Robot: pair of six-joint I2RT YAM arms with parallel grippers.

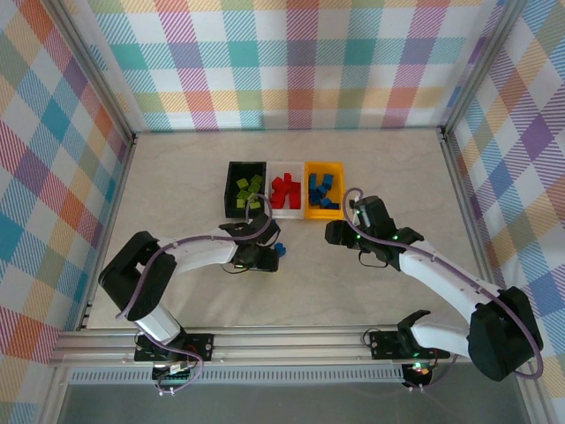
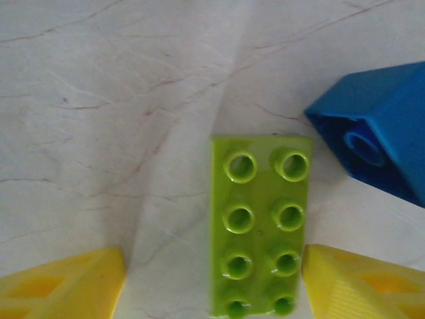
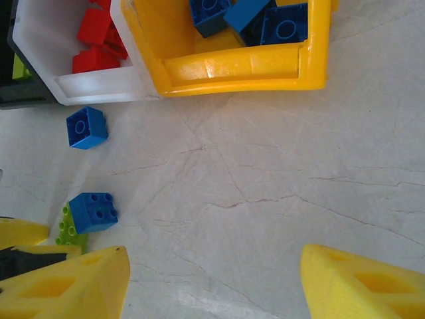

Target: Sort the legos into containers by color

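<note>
Yellow fingers point(image 2: 66, 286) of the left gripper point(image 2: 214, 251) stand spread, released, low over the table point(image 2: 119, 119), with a lime green brick point(image 2: 260, 226) lying flat between them, studs up. The brick is two studs wide and four long; in the left wrist view its long axis runs straight away from the camera, in line with the fingers, near end between the tips, far end pointing out ahead. The right finger sits just at the brick's right edge, touching or nearly so, hard to tell; the left finger is clearly apart from it. Just off the brick's far right corner lies a blue brick point(image 2: 378, 139), turned at an angle to the green one. In the top view the left gripper point(image 1: 265, 254) sits just in front of the bins, the blue brick point(image 1: 280, 251) at its right side. The right gripper point(image 3: 212, 256) is also released, fingers wide, only bare table between them. Its wrist view shows the green brick point(image 3: 66, 231) at lower left with the blue brick point(image 3: 93, 211) against it, and a second blue brick point(image 3: 86, 126) alone nearer the bins. Behind stand the black bin point(image 1: 232, 190) with green pieces, the white bin point(image 3: 99, 86) with red ones, and the orange-yellow bin point(image 3: 232, 73) with blue ones, side by side and touching.
</note>
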